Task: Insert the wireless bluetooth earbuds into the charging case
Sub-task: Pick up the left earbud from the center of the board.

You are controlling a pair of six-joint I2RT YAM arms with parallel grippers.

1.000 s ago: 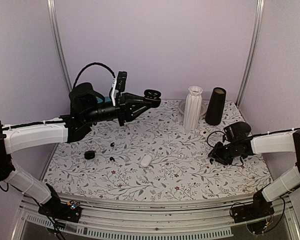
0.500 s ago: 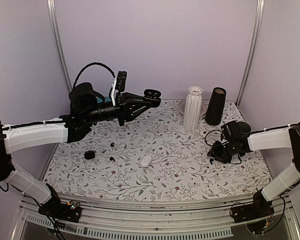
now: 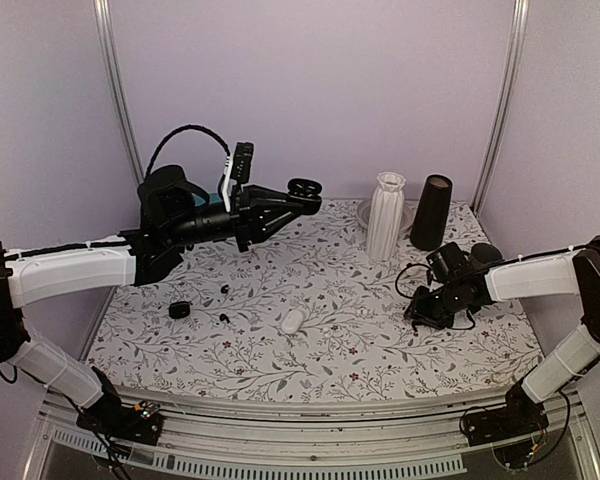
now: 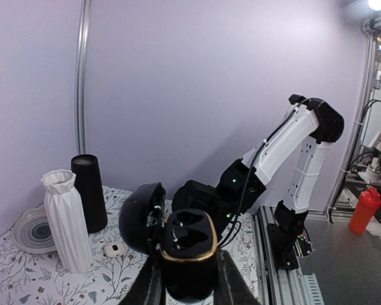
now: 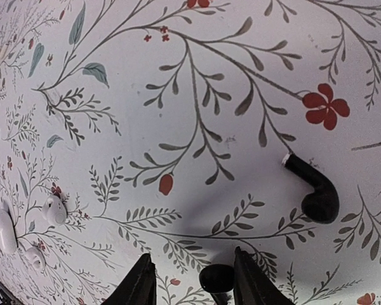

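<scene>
Since the earlier frames the right fingers [image 3: 421, 312] have been carried leftward over the floral worktop [image 3: 330, 355], away from the right edge of the top view. The left arm has not been shifted, but a black earbud by the right fingers has been displaced slightly.

In the right wrist view these fingers are seen at the bottom edge, spread apart and released, low over the worktop. A black earbud [image 5: 216, 277] lies in the gap between them, nearer the finger on the right of the frame and partly cut off by the lower edge. Whether either finger touches it cannot be told. A second earbud [image 5: 314, 190], black and stemmed, lies flat at the right of that frame, outside the gap, above and to the right of the same finger.

The charging case [image 4: 187, 251], black with a gold rim, is held aloft, clenched between the left fingers [image 4: 149, 286]. Its lid is swung open and two sockets are exposed. In the top view it sits at upper centre, well apart from the right fingers. A white ribbed vase [image 3: 385, 215] and a black cup [image 3: 432, 212] stand at the upper right.
</scene>
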